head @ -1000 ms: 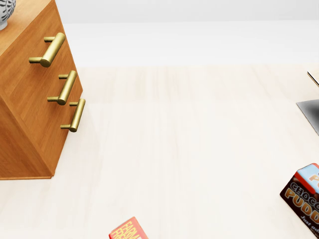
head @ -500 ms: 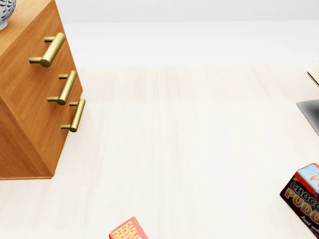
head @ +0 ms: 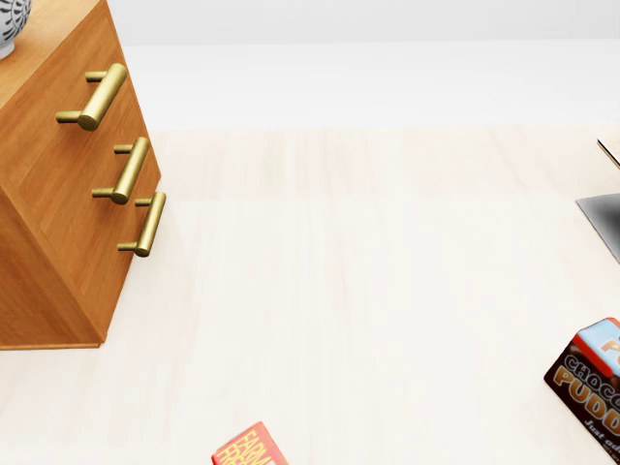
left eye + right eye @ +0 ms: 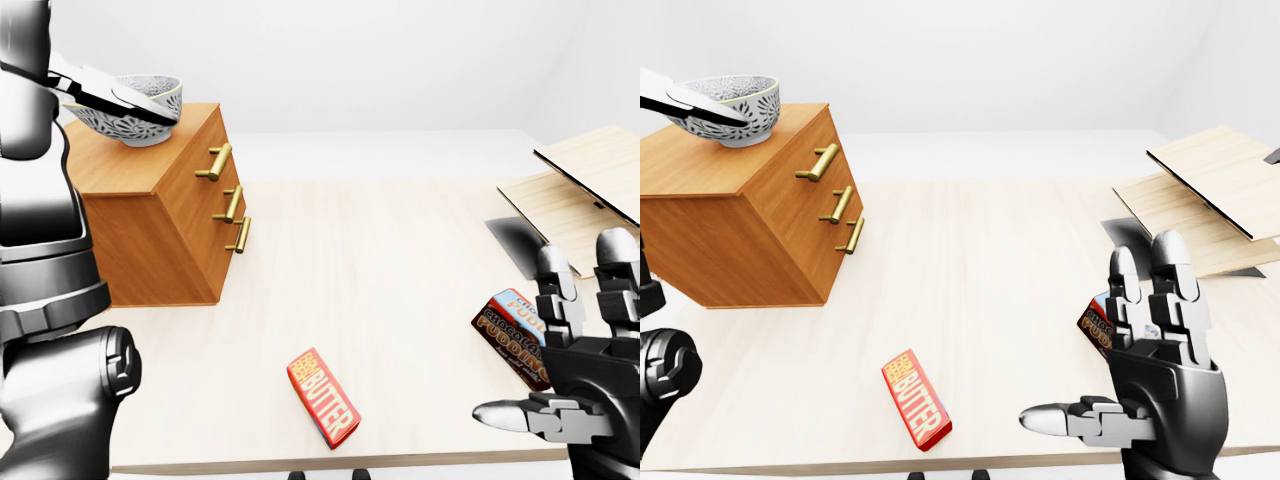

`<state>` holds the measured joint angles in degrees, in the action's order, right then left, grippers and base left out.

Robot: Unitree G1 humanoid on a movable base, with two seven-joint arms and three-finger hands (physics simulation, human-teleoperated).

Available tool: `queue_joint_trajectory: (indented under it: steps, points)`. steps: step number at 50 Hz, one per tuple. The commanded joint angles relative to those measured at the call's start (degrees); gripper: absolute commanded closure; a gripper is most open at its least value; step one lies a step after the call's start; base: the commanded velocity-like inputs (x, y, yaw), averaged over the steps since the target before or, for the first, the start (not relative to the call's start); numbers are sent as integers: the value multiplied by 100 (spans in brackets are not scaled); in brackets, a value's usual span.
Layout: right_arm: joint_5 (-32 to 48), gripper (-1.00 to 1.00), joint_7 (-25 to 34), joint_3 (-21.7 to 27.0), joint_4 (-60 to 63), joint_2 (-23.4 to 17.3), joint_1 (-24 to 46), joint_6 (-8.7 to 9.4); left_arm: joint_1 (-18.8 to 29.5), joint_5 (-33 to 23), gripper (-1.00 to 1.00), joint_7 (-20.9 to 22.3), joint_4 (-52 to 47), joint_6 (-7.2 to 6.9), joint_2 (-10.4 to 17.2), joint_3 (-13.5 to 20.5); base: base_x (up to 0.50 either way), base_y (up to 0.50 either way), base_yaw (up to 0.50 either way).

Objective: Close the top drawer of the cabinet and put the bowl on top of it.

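The wooden cabinet [image 4: 750, 230] stands at the left of the table with all three drawer fronts flush; the brass handle of the top drawer [image 4: 820, 162] lies in line with the two below. The patterned grey-white bowl [image 4: 740, 105] rests upright on the cabinet's top. My left hand [image 4: 105, 95] reaches in from the left, its straight fingers [image 4: 135, 100] lying across the bowl's near rim, not curled round it. My right hand [image 4: 1110, 350] is raised at the lower right, fingers spread, holding nothing. The head view shows only a sliver of the bowl [image 3: 8, 29] at its top left corner.
A red butter box [image 4: 917, 399] lies near the table's bottom edge. A chocolate pudding box [image 4: 512, 335] sits at the right, partly behind my right hand. Light wooden boards [image 4: 1210, 190] are stacked at the far right.
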<state>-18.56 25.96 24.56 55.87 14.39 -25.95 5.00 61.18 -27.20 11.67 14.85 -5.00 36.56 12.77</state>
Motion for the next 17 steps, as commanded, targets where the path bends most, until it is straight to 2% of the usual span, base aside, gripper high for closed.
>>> queue_joint_trajectory:
  steps: [1,3,6,10,13,17]
  points:
    - [79,-100,-111,-176,-222,-127,3,0,-713,650,-100,437,-2057,0,-333,246,0,0,0]
    - [78,-100,-132,-186,-236,-145,4,0,-793,804,-100,427,-2242,0,-354,257,0,0,0]
    - [121,-100,-159,-245,-290,-167,7,0,-1186,1240,-100,594,-3194,0,-643,279,0,0,0]
    - [136,-100,-207,-287,-338,-213,19,0,-1433,1638,-100,587,-3897,0,-831,283,0,0,0]
    - [164,-100,-246,-330,-399,-255,50,0,-1829,2243,-100,721,-4711,0,-1254,302,0,0,0]
    - [151,-100,-279,-344,-413,-291,43,0,-2135,2826,-100,582,-5230,0,-1538,333,0,0,0]
